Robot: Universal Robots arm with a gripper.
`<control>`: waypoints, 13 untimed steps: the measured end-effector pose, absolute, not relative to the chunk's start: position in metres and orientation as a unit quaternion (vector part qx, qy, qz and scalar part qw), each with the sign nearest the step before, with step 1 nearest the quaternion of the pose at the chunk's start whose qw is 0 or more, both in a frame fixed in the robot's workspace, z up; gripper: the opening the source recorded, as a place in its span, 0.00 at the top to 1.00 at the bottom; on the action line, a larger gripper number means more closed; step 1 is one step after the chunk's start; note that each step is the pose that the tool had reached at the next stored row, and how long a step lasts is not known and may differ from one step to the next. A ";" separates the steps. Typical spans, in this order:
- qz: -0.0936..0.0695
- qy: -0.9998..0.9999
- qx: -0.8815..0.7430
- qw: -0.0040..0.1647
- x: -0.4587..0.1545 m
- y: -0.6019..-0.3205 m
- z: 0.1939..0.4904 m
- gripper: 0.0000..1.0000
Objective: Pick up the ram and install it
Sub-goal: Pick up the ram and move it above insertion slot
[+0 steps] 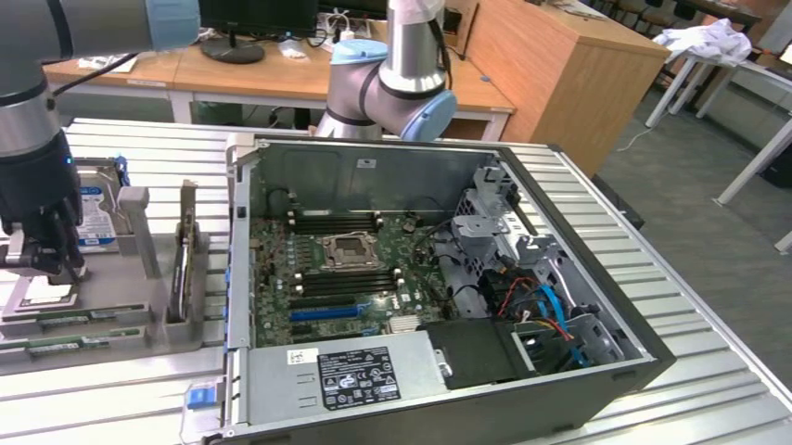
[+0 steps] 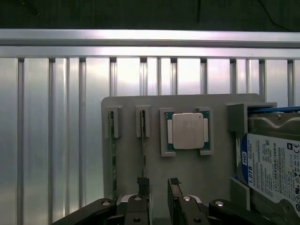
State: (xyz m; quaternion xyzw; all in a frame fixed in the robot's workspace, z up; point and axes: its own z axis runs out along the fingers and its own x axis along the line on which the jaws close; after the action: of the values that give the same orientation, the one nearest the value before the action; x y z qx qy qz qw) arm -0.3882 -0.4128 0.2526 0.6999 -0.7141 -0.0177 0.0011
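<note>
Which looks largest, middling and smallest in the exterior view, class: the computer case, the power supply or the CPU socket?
1. computer case
2. power supply
3. CPU socket
The power supply seems nearer the camera than the socket, but the differences are plain.

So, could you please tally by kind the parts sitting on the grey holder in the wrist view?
ram sticks: 2
processor chip: 1
hard drive: 1
Total: 4
</note>
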 end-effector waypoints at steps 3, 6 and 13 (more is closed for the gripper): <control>-0.018 -0.714 0.700 0.001 -0.388 -0.413 0.250 0.70; -0.018 -0.714 0.700 0.001 -0.388 -0.413 0.250 0.70; -0.018 -0.714 0.700 0.001 -0.388 -0.419 0.250 0.70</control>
State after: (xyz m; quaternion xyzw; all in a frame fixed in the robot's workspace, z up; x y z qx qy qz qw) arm -0.3882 -0.4187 0.2496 0.7001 -0.7138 -0.0177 0.0010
